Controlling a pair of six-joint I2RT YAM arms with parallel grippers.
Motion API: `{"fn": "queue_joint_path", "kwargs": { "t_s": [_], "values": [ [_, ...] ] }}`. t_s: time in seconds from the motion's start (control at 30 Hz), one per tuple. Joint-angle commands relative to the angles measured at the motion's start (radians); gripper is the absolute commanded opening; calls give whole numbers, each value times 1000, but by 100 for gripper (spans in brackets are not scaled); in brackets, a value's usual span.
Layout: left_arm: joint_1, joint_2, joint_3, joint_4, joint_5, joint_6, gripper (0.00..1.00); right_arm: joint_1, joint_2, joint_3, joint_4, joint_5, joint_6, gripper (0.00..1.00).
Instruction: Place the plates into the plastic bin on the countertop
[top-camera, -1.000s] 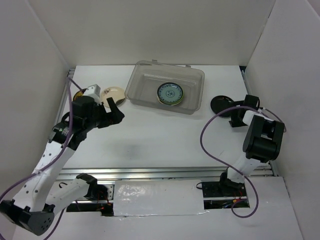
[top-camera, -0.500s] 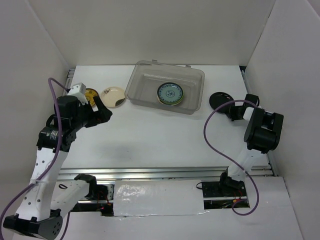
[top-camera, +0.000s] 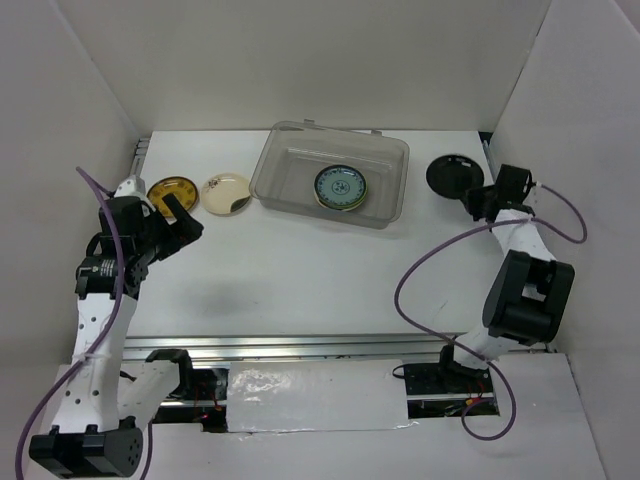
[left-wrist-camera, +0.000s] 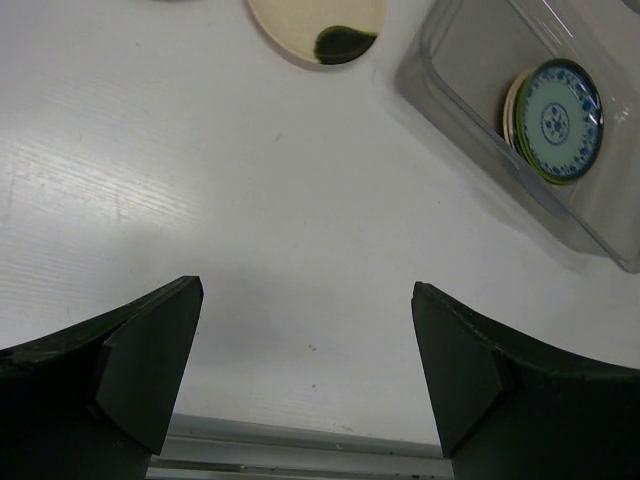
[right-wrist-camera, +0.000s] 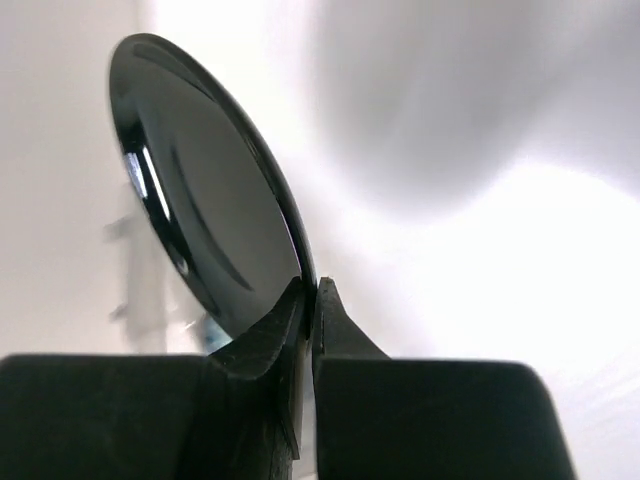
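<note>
My right gripper (top-camera: 474, 199) is shut on the rim of a black plate (top-camera: 452, 175), to the right of the plastic bin (top-camera: 385, 160). The right wrist view shows that black plate (right-wrist-camera: 200, 200) tilted on edge, with the right gripper (right-wrist-camera: 308, 300) pinching its rim. In the bin lies a blue patterned plate (top-camera: 341, 187) on top of others. A mustard-yellow plate (top-camera: 172, 190) and a cream plate (top-camera: 226, 192) with a dark mark lie on the countertop (top-camera: 300, 270) left of the bin. My left gripper (top-camera: 188, 218) hangs open just in front of them, holding nothing. In the left wrist view the left gripper (left-wrist-camera: 305, 370) is wide open above bare countertop, the cream plate (left-wrist-camera: 315, 25) far ahead.
White walls close in the left, back and right sides. A metal rail (top-camera: 330, 345) runs along the front edge. Purple cables loop from both arms, one over the countertop at the right (top-camera: 415, 275). The bin (left-wrist-camera: 470, 60) appears at the upper right of the left wrist view.
The right gripper has shut on the black plate and lifted it off the countertop. The left arm has pulled back to the left, away from the cream plate, still open.
</note>
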Motion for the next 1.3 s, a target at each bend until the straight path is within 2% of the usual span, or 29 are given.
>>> {"fn": "queue_joint_path", "kwargs": {
  "t_s": [0.0, 0.07, 0.2, 0.3, 0.33, 0.43, 0.5, 0.63, 0.7, 0.73, 0.77, 0.83, 0.87, 0.97, 1.1, 1.17, 1.2, 1.27],
  "values": [
    [49, 10, -49, 75, -3, -76, 99, 79, -77, 156, -60, 38, -104, 0],
    [74, 21, -85, 110, 21, -84, 99, 142, -45, 242, -132, 34, -130, 0],
    [120, 61, -109, 182, 41, -121, 99, 265, 27, 337, -141, -29, -231, 0],
    [146, 124, -92, 208, 54, -133, 99, 375, 215, 564, -271, -191, -344, 0],
    [167, 141, -84, 221, 66, -134, 99, 397, 322, 695, -370, -249, -369, 0],
    [203, 207, -29, 208, 147, -121, 99, 459, 430, 844, -451, -271, -403, 0],
    [215, 227, -3, 205, 202, -105, 99, 478, 528, 895, -474, -261, -406, 0],
    [227, 230, 22, 182, 190, -82, 99, 500, 570, 903, -462, -245, -403, 0],
    [238, 230, 22, 182, 181, -70, 99, 509, 587, 909, -463, -248, -415, 8],
    [243, 234, 25, 181, 178, -68, 99, 515, 587, 916, -471, -244, -417, 16],
    [247, 245, 25, 178, 182, -64, 99, 520, 581, 916, -477, -236, -422, 52],
    [261, 264, 25, 185, 182, -67, 99, 528, 527, 893, -471, -196, -428, 74],
    [267, 289, 23, 188, 185, -70, 99, 535, 503, 880, -468, -178, -431, 100],
    [286, 337, -6, 231, 211, -104, 99, 548, 380, 824, -443, -104, -437, 100],
    [325, 368, -108, 404, 254, -215, 99, 549, 228, 744, -482, -22, -442, 100],
    [338, 386, -180, 550, 238, -269, 99, 560, 67, 542, -364, -58, -440, 100],
    [350, 394, -205, 596, 227, -333, 99, 567, -47, 391, -247, -92, -442, 100],
    [367, 414, -286, 722, 189, -457, 99, 574, -149, 251, -126, -281, -437, 100]
  ]
}}
